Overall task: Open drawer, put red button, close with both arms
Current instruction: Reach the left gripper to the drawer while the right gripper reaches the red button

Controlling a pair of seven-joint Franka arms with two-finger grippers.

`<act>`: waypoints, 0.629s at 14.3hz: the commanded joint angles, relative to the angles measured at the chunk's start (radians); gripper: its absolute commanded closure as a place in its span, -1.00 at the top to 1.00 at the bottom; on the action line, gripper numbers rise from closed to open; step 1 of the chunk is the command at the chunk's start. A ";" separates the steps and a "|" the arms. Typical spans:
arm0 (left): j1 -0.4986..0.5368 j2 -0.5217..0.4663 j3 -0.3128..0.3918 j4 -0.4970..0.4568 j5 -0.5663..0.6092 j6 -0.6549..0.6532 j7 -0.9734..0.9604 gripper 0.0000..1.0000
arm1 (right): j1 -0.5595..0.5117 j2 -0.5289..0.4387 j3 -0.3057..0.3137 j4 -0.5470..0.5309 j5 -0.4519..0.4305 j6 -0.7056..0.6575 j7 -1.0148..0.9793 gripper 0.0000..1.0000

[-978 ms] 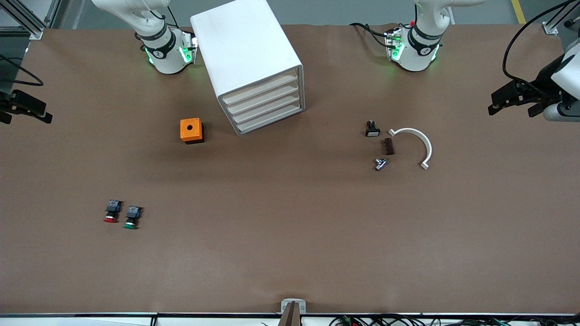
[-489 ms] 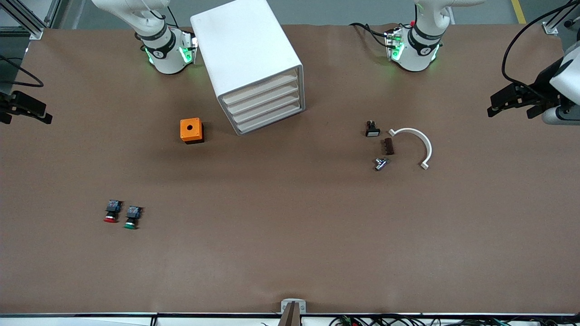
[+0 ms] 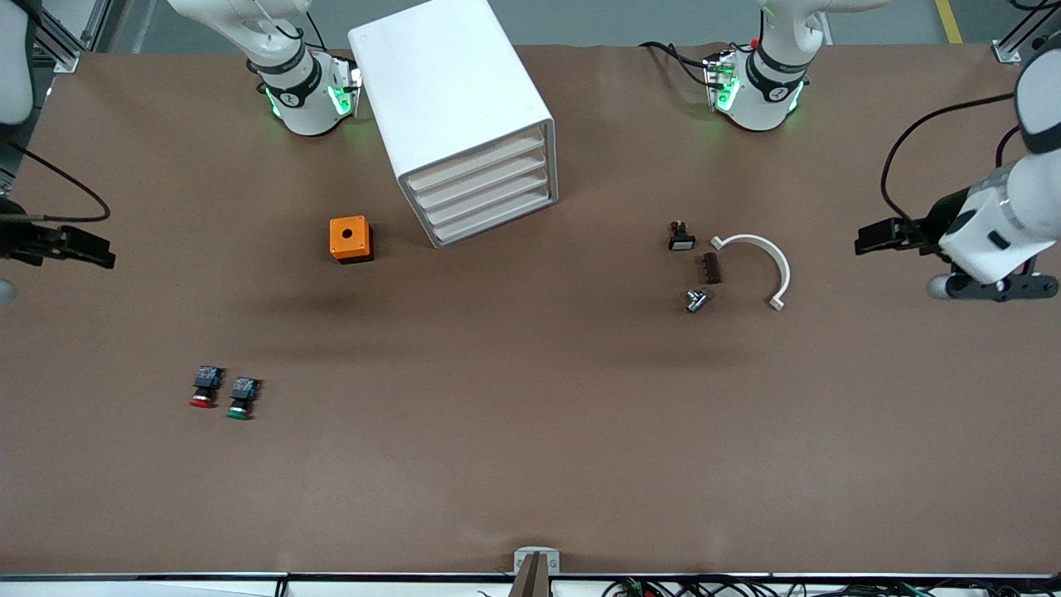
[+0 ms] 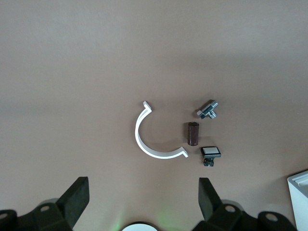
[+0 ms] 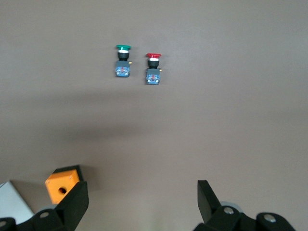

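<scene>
The white cabinet (image 3: pixel 452 99) stands between the arm bases, and its four drawers (image 3: pixel 485 192) are all shut. The red button (image 3: pixel 204 388) lies on the table toward the right arm's end, beside the green-capped twin (image 3: pixel 241 397). It also shows in the right wrist view (image 5: pixel 153 70). My right gripper (image 3: pixel 98 249) is open and empty over bare table at its own end; in its wrist view (image 5: pixel 142 195) nothing lies between the fingers. My left gripper (image 3: pixel 869 236) is open and empty over bare table at the left arm's end, as its wrist view (image 4: pixel 143 192) shows.
An orange box with a hole (image 3: pixel 351 239) sits beside the cabinet toward the right arm's end. Toward the left arm's end lie a white curved clip (image 3: pixel 767 265), a brown block (image 3: pixel 709 268), a metal bolt (image 3: pixel 695 299) and a white-capped switch (image 3: pixel 680 237).
Both arms have swung in from the table's ends. The left gripper moved inward toward the small parts; the right gripper moved slightly inward. Nothing on the table has moved.
</scene>
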 commanded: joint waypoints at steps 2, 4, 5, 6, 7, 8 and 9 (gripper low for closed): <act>-0.033 0.065 -0.004 0.018 0.019 0.017 -0.064 1.00 | -0.034 0.007 0.009 -0.140 -0.016 0.162 0.003 1.00; -0.041 0.067 -0.007 0.018 0.005 0.009 -0.116 1.00 | -0.052 0.084 0.009 -0.147 -0.011 0.235 0.000 1.00; -0.065 0.075 -0.008 0.015 -0.010 0.006 -0.165 1.00 | -0.054 0.122 0.009 -0.147 -0.007 0.267 0.000 1.00; -0.094 0.096 -0.011 0.015 -0.029 0.004 -0.252 1.00 | -0.054 0.154 0.009 -0.147 -0.007 0.298 0.000 1.00; -0.117 0.108 -0.022 0.015 -0.041 0.003 -0.347 1.00 | -0.058 0.176 0.009 -0.147 -0.005 0.325 0.000 1.00; -0.137 0.131 -0.042 0.019 -0.070 0.003 -0.453 1.00 | -0.067 0.204 0.010 -0.147 0.001 0.353 -0.002 1.00; -0.149 0.153 -0.062 0.024 -0.098 0.003 -0.547 1.00 | -0.069 0.231 0.012 -0.147 0.016 0.379 -0.002 1.00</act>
